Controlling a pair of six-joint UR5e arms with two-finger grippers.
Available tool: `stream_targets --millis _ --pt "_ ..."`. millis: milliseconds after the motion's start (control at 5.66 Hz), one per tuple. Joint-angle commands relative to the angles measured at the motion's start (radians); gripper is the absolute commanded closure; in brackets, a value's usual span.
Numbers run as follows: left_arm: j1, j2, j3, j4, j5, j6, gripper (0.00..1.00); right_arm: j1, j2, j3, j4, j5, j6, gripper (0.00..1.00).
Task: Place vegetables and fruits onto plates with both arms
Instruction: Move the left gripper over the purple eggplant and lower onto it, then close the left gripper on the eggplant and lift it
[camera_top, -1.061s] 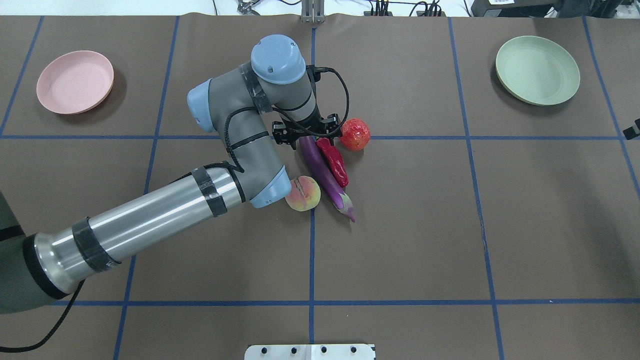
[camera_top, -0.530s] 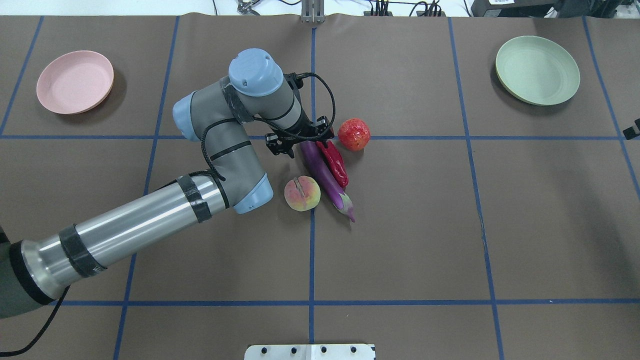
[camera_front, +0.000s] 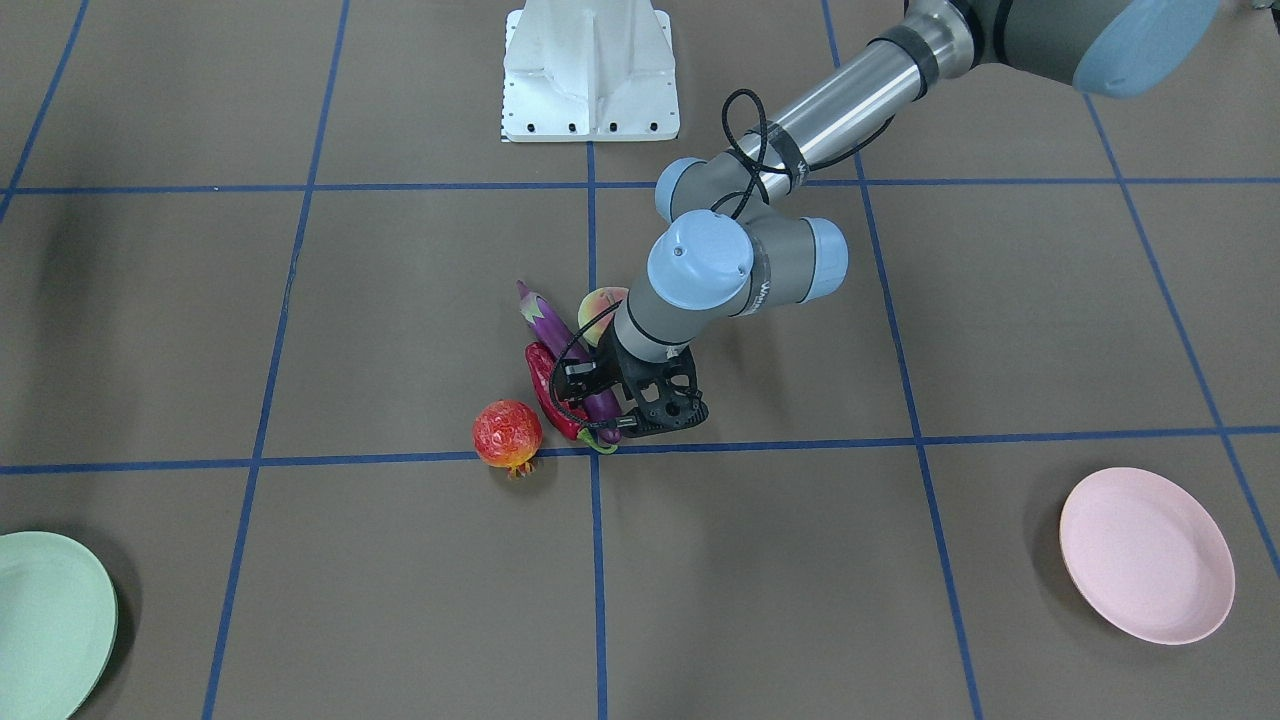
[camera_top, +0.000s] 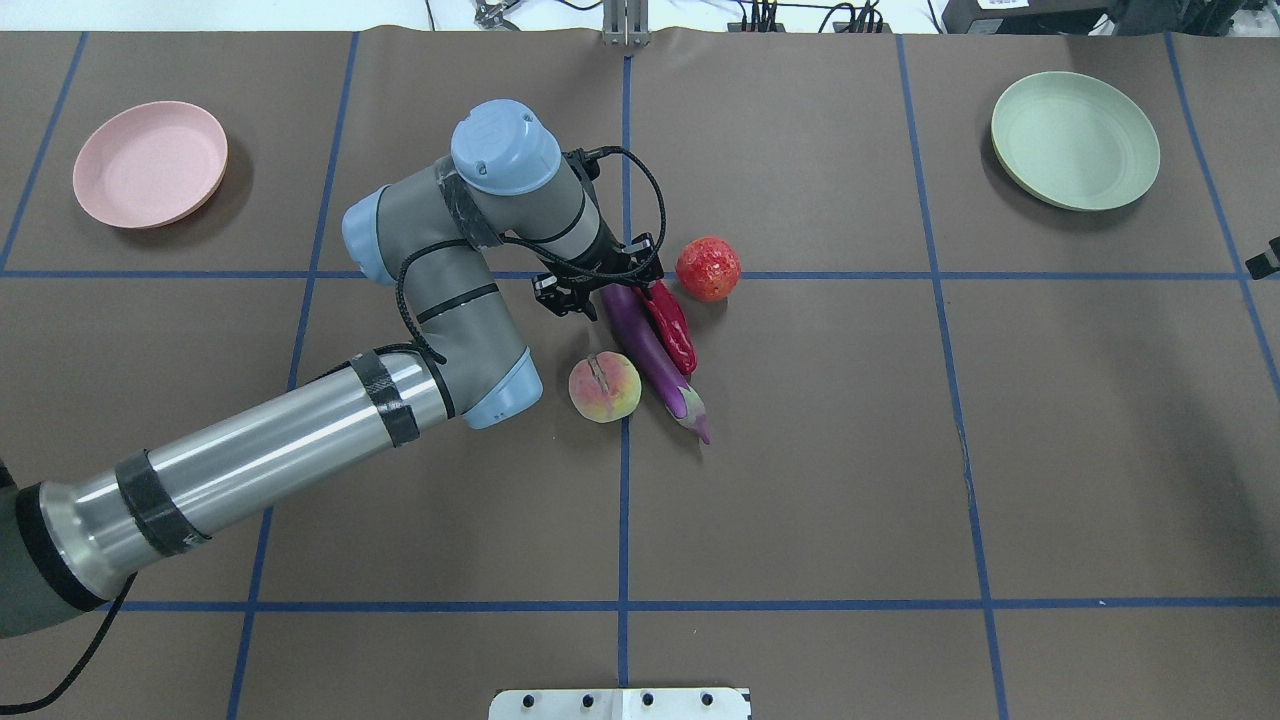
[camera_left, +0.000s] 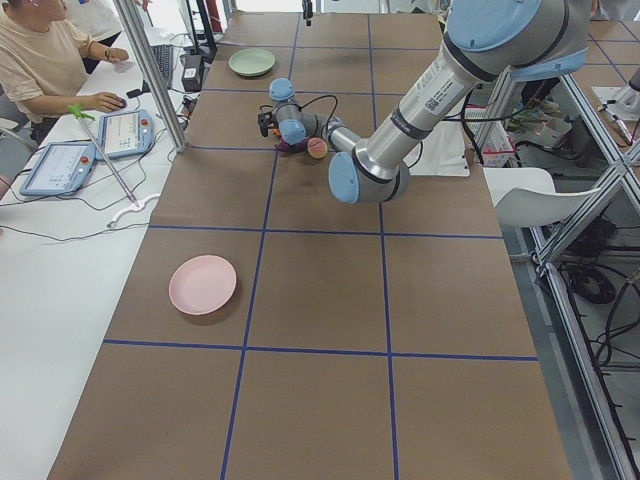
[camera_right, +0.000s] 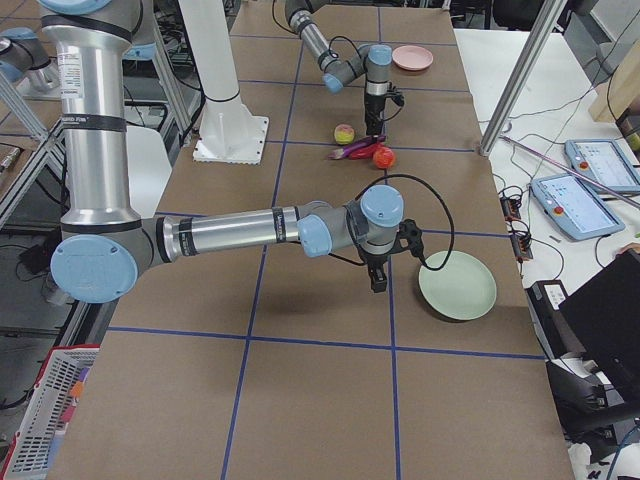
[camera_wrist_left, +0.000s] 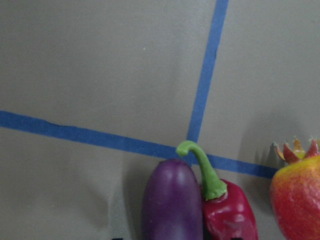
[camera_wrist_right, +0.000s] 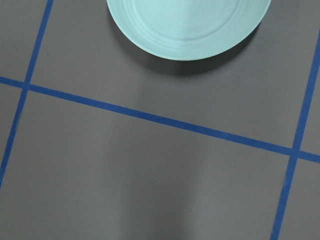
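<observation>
- Eggplant (camera_top: 650, 350) lies mid-table, pressed along one side against the chili pepper (camera_top: 675, 325). The peach (camera_top: 604, 387) sits just beside its other side, and the pomegranate (camera_top: 708, 268) is near the chili's stem end. Pink plate (camera_top: 150, 163) and green plate (camera_top: 1075, 140) are bare, well apart at opposite ends.
- Risk, our judgement: the chili touches the eggplant right at the grasp site. Closing jaws could pinch its green stem or drag it along, and a nudge could roll the pomegranate.
- Risk: a grip at the blunt end only, on glossy skin, leaves the long body hanging off-centre. We expect it may tilt or slip on lifting.
- Left gripper (camera_top: 598, 283) sits low over the eggplant's blunt end. Its jaws look parted to either side and hold nothing; we cannot confirm contact.
- Right gripper (camera_right: 378, 283) hangs beside the green plate. It is fully open, and we see no item in it.
</observation>
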Motion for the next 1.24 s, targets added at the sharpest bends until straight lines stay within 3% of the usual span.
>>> stream_targets --millis 0,177,354,530,1061 --pt "0.003 -0.001 0.013 -0.002 -0.004 -0.004 0.24 -0.001 0.000 -0.001 0.000 0.000 0.000 0.00" --pt "0.004 -0.001 0.016 -0.007 -0.004 -0.003 0.24 0.000 0.000 -0.003 -0.002 0.000 0.000 0.00" --pt "0.004 -0.005 0.025 -0.013 -0.004 -0.003 0.34 0.000 0.000 -0.003 -0.002 0.002 0.000 0.00" --pt "0.004 -0.007 0.024 -0.017 -0.007 -0.004 0.99 -0.001 -0.001 -0.003 -0.002 0.002 0.000 0.00" --pt "-0.010 -0.005 0.016 -0.126 -0.013 -0.046 1.00 0.000 -0.002 -0.007 -0.002 0.002 -0.002 0.00"
